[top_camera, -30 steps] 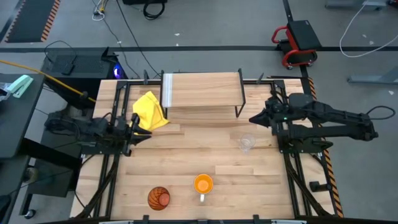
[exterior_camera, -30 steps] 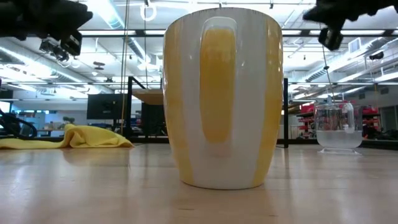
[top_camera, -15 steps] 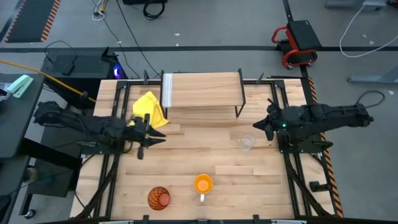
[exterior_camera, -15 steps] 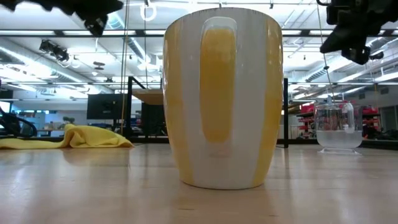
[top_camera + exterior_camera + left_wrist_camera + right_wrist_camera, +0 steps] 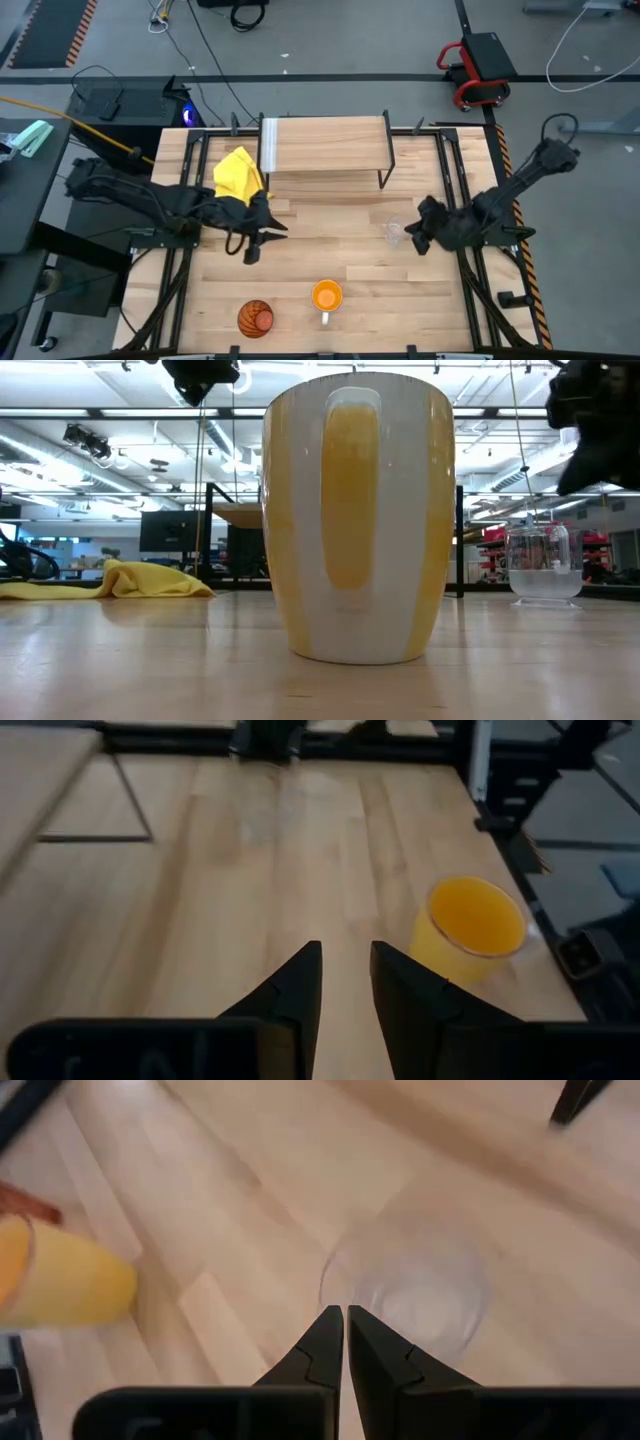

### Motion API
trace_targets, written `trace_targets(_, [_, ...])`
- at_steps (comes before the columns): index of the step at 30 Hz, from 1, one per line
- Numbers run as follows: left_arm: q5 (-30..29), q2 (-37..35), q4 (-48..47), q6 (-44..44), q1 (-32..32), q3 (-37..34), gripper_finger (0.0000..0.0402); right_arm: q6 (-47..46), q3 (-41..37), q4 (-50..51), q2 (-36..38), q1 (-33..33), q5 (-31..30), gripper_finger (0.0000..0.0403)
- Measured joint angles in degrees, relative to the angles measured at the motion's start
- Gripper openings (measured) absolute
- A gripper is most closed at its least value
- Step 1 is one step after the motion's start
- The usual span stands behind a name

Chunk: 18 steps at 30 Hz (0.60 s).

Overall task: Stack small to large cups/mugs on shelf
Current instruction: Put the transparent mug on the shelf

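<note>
The left arm has swung inward and the right one toward the front since a second ago. Left gripper (image 5: pixel 345 982), jaws parted by a narrow gap, now hangs over bare table (image 5: pixel 330 255), with the orange mug (image 5: pixel 470 930) just ahead and to one side. Right gripper (image 5: pixel 345 1342), jaws nearly pressed together and empty, has come down just to the right of the clear cup (image 5: pixel 410 1295). Farther off, the tumbler (image 5: pixel 256 318) and the shelf (image 5: pixel 325 145) are unmoved.
</note>
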<state>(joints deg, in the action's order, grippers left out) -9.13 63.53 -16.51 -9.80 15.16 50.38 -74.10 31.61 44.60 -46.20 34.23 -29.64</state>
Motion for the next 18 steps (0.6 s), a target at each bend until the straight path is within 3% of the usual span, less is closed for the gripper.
trace_targets(9, [1.9, 3.6, -0.4, 0.0, 0.0, 0.5, 0.0096, -15.8, 0.3, 3.0, -11.8, 8.6, -1.6, 0.0026])
trace_targets(18, [1.9, 3.8, -1.0, 0.0, 0.0, 0.5, 0.0094, -25.4, 0.4, 5.5, -19.3, 8.9, -3.1, 0.0005])
